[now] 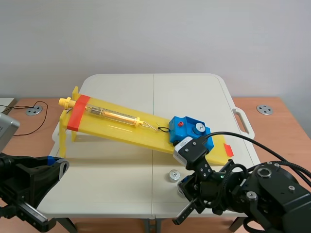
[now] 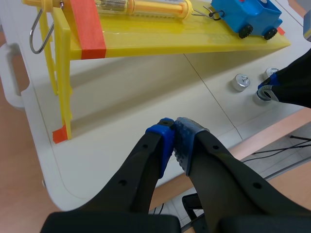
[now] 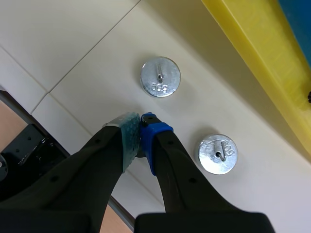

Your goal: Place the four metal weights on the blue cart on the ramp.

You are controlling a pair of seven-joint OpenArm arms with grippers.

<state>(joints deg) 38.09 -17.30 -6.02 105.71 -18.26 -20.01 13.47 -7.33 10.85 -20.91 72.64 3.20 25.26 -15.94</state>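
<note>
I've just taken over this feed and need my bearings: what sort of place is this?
Probably a teaching lab or classroom set up for a physics demo: a yellow ramp with a blue cart hooked to a spring scale, metal weights beside it, on a white folding table.

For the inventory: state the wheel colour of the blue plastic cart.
The wheels are black, clearest in the left wrist view.

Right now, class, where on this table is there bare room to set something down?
The far strip of the white folding table beyond the yellow plastic ramp is bare, as is the near-left patch between the ramp's leg and the left pincer. Crowded: near right, where round silver metal weights lie beside the right pincer.
</note>
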